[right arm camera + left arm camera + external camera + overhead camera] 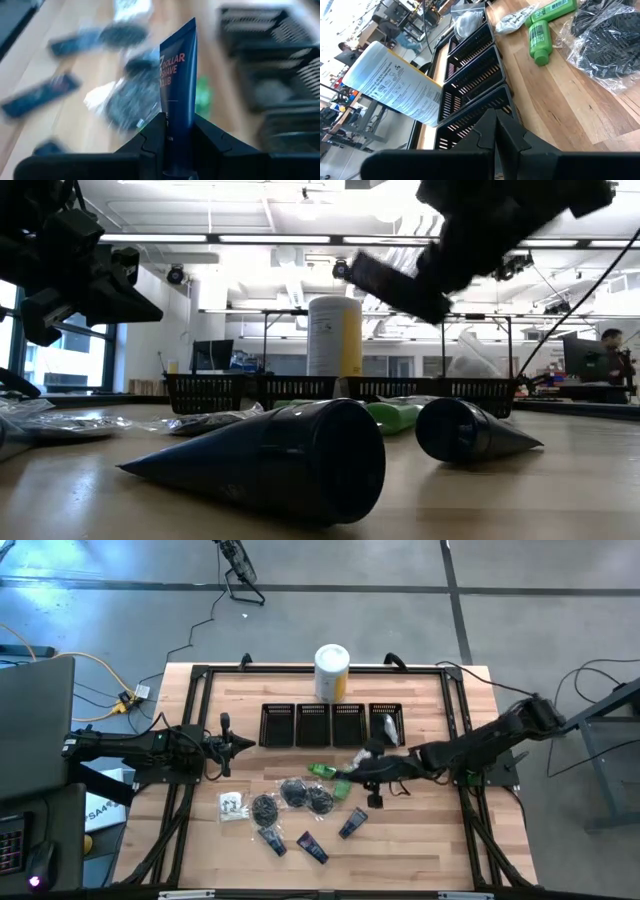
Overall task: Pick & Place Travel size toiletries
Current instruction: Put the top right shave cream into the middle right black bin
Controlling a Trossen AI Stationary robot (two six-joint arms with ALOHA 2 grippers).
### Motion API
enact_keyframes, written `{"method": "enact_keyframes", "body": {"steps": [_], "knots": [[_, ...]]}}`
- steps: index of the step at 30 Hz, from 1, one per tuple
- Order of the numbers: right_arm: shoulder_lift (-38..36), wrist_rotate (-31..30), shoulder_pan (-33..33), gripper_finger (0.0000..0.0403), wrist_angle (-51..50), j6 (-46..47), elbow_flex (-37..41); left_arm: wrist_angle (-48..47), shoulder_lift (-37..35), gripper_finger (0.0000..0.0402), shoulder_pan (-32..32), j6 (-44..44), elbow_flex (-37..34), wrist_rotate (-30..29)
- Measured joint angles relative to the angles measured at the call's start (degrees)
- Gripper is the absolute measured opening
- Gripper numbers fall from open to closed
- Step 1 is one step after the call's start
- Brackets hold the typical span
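My right gripper (177,145) is shut on a dark blue tube (178,75) printed "Dollar Shave Club", above the toiletries in the table's middle (348,782). On the table lie more dark blue tubes (312,847), black bagged bundles (295,793), green bottles (320,770) and a white sachet (232,805). My left gripper (495,132) is shut and empty at the table's left (235,745), off the table. My right gripper pinches the tube's near end (176,131) between its two fingers (154,137). The tube lies along the fingers and sticks out past their tips, its flat crimped end (181,27) farthest from the gripper. In the low view the tube (392,285) is well clear of the table.
Four black mesh bins (330,725) stand in a row at the back, the rightmost holding a clear sachet (388,727). A white-and-yellow canister (332,670) stands behind them. A black frame (200,675) edges the table. Bare wood lies at the front right.
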State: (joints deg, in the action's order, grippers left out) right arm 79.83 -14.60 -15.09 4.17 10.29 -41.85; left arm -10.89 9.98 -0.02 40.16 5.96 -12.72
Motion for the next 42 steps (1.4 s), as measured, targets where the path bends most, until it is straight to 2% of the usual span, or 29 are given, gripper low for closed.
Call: {"method": "enact_keyframes", "body": {"steps": [6, 10, 19, 25, 31, 34, 42], "knots": [[-2.83, -7.48, 3.12, 0.0064, 1.58, 0.19, -0.01, -0.01, 0.00, 0.0001, 0.01, 0.07, 0.00, 0.01], [-2.76, -9.98, 6.58, 0.0064, 2.75, 0.94, 0.00, -0.01, 0.00, 0.0001, -0.01, 0.07, 0.00, -0.01], [-2.58, -10.38, 14.35, 0.0065, 2.44, 5.93, 0.00, -0.01, -0.02, 0.0001, -0.01, 0.05, 0.00, 0.00], [-1.12, -10.40, 17.54, 0.0065, 2.07, 13.60, 0.00, -0.01, 0.00, 0.0001, -0.01, 0.04, 0.00, 0.00], [3.05, -10.41, 18.14, 0.0062, 2.07, 17.25, 0.00, -0.01, -0.02, 0.0001, -0.01, 0.04, 0.00, -0.01], [4.70, -12.46, 18.09, 0.0061, 2.04, 19.37, 0.00, 0.01, -0.01, 0.0001, 0.00, 0.04, 0.00, 0.01], [4.99, -13.85, 18.60, 0.0060, 0.61, 20.05, 0.00, -0.01, -0.01, 0.0001, 0.01, 0.04, 0.00, 0.01]]}}
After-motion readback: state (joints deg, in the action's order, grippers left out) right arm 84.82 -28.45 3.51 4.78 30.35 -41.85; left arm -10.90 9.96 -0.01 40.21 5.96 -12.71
